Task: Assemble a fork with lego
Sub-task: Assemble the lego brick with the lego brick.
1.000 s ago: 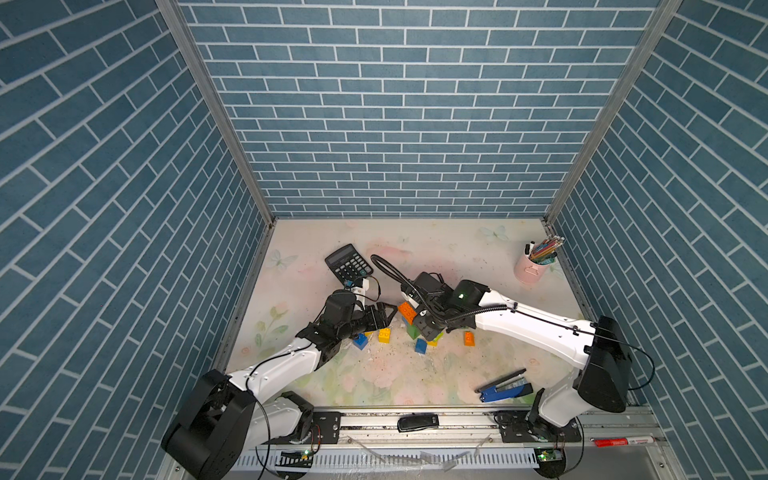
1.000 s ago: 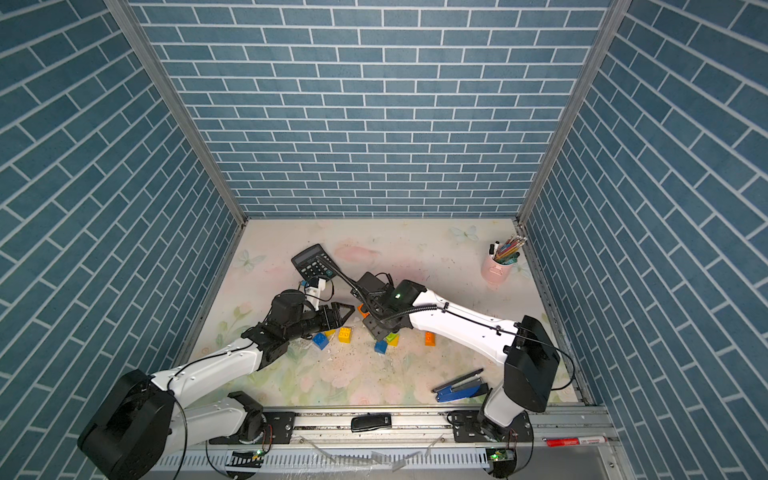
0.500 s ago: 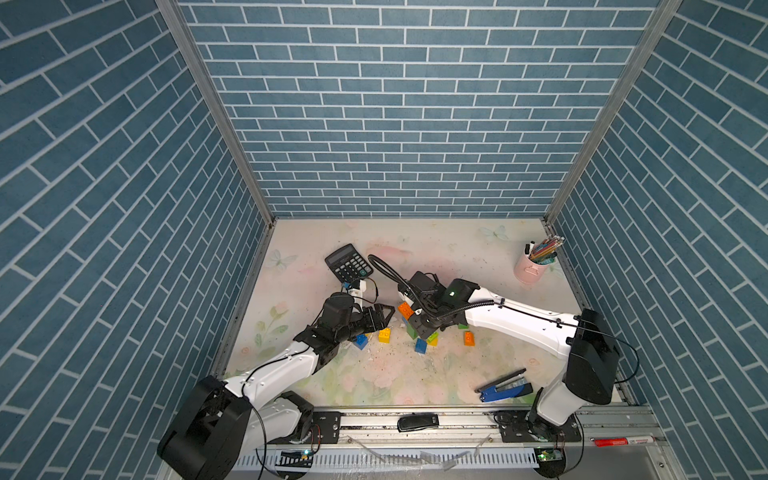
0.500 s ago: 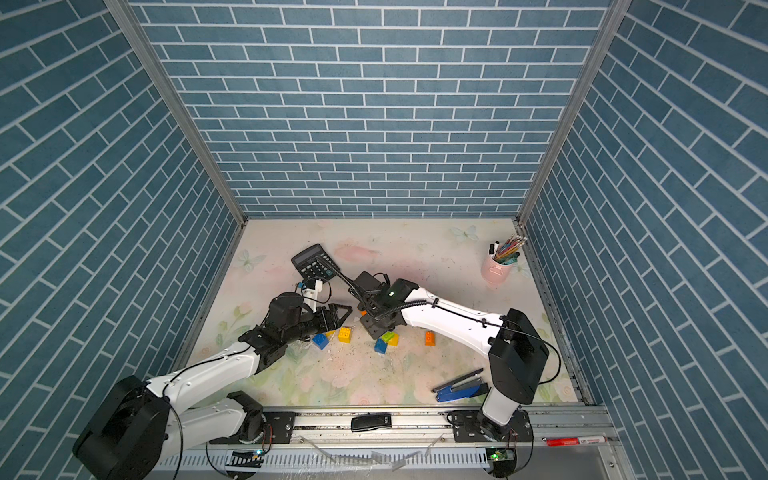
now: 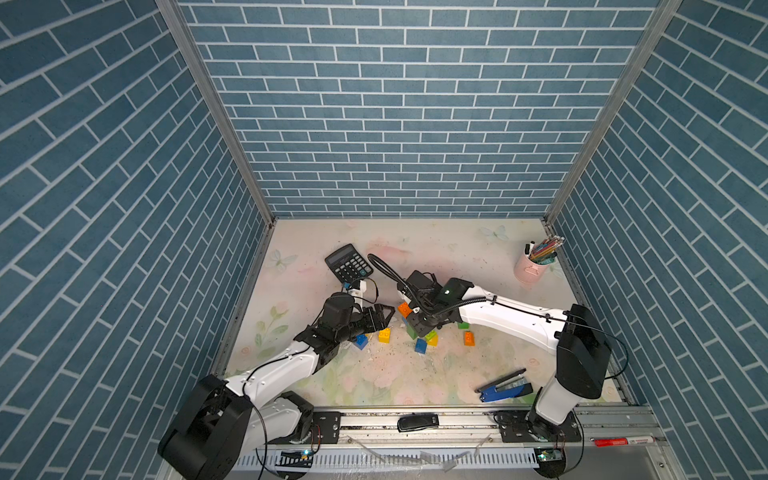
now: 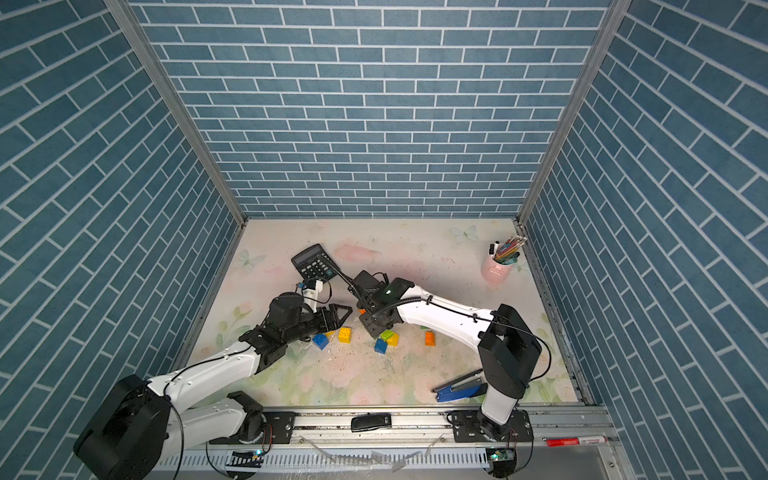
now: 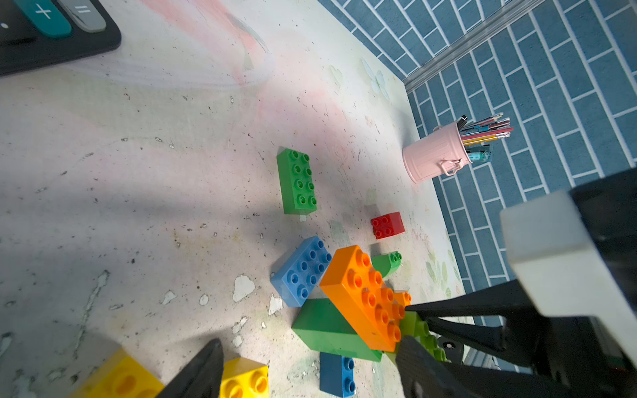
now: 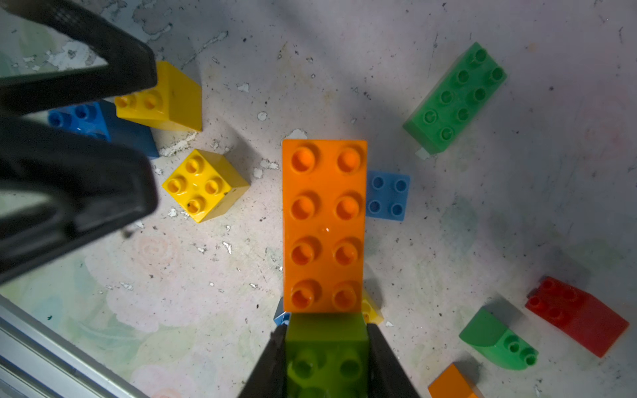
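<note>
My right gripper [image 8: 325, 344] is shut on a lime lego brick [image 8: 325, 358]. A long orange brick [image 8: 324, 224] is joined to it and sticks out past the jaws. In the left wrist view a green brick [image 7: 327, 332] shows under that orange brick [image 7: 365, 299]. My left gripper [image 7: 312, 344] stands open just left of this stack, holding nothing, with a yellow brick [image 7: 244, 379] by one finger. Loose bricks lie around: yellow [image 8: 203, 186], blue [image 8: 387, 196], green [image 8: 455, 100], red [image 8: 575, 315]. In both top views the grippers [image 5: 380, 316] [image 6: 376, 330] face each other mid-table.
A black calculator [image 5: 348, 262] lies behind the arms. A pink cup of pencils [image 5: 530, 268] stands at the back right, and a blue stapler [image 5: 503, 388] lies at the front right. Blue brick walls close in three sides of the table.
The right arm's elbow has swung slightly to the left. Both grippers stay in about the same place, and neither grip has changed.
</note>
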`<action>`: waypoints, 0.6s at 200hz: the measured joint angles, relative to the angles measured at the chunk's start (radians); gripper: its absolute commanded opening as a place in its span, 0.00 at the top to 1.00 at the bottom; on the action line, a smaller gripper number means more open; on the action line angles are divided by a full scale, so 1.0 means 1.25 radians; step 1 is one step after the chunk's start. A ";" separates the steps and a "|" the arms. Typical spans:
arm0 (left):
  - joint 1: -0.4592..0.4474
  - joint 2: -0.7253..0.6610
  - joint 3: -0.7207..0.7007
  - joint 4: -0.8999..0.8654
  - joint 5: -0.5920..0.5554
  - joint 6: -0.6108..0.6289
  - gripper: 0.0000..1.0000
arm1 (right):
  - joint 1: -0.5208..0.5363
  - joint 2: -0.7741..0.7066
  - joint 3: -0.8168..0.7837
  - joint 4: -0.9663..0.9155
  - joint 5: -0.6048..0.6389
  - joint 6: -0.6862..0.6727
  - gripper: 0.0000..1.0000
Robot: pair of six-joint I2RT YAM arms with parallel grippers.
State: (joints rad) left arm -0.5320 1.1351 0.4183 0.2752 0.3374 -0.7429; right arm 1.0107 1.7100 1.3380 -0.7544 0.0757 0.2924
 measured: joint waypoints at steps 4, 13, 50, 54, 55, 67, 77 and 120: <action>0.000 0.000 0.000 0.000 0.000 0.000 0.19 | 0.000 0.002 0.001 0.000 -0.001 0.000 0.92; 0.000 0.000 0.000 0.000 0.000 0.000 0.19 | 0.000 0.005 0.005 0.000 -0.001 0.000 0.92; 0.000 0.000 0.000 0.000 0.000 0.000 0.19 | -0.001 0.018 0.010 0.002 -0.001 0.000 0.93; 0.000 0.000 0.000 0.000 0.000 0.000 0.19 | -0.001 0.020 0.010 0.003 -0.001 0.000 0.93; 0.000 0.000 0.000 0.000 0.000 0.000 0.19 | -0.001 0.020 0.010 0.003 -0.001 0.000 0.93; 0.000 0.001 0.000 0.000 0.000 0.000 0.19 | -0.001 0.022 0.010 0.003 -0.001 0.000 0.93; 0.000 0.002 0.000 0.000 0.000 0.000 0.19 | -0.001 0.022 0.010 0.002 -0.001 0.000 0.94; 0.000 0.005 0.000 0.000 0.000 0.001 0.19 | -0.001 0.031 0.022 -0.008 -0.001 -0.001 0.94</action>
State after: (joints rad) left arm -0.5320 1.1419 0.4183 0.2749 0.3374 -0.7422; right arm 1.0092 1.7485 1.3651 -0.7643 0.0750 0.2916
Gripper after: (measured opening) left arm 0.807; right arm 0.347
